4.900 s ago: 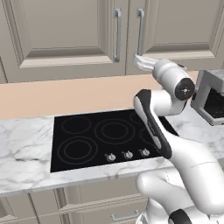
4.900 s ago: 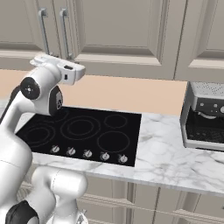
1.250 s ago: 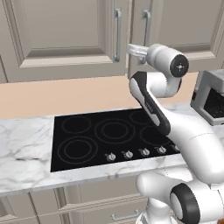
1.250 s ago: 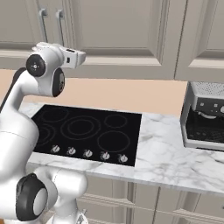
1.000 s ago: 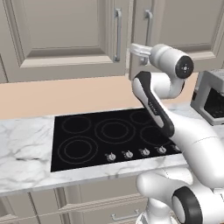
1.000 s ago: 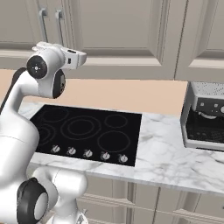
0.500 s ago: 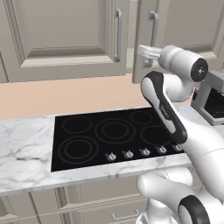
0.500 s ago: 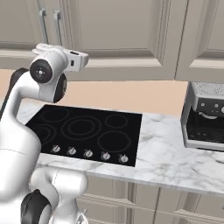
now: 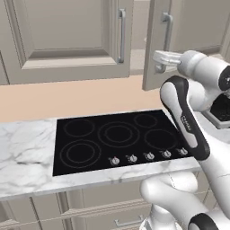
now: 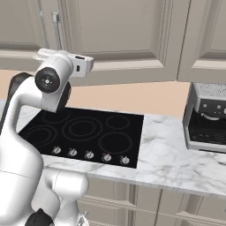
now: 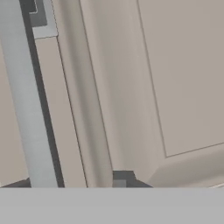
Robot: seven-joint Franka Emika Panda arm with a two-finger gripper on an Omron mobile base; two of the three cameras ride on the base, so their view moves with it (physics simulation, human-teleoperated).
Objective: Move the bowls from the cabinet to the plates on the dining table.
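Overhead, cabinet (image 9: 67,40): two doors, two bar handles (image 9: 121,35).

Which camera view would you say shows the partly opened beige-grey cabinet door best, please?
The left base view: the beige-grey raised-panel cabinet door stands swung ajar, a gap beside it. The right base view shows it behind the arm; the hand view shows its panel close up.

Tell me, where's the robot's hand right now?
In the left base view the gripper is up at the partly open right cabinet door, right by the lower end of its vertical metal handle, above the black cooktop.
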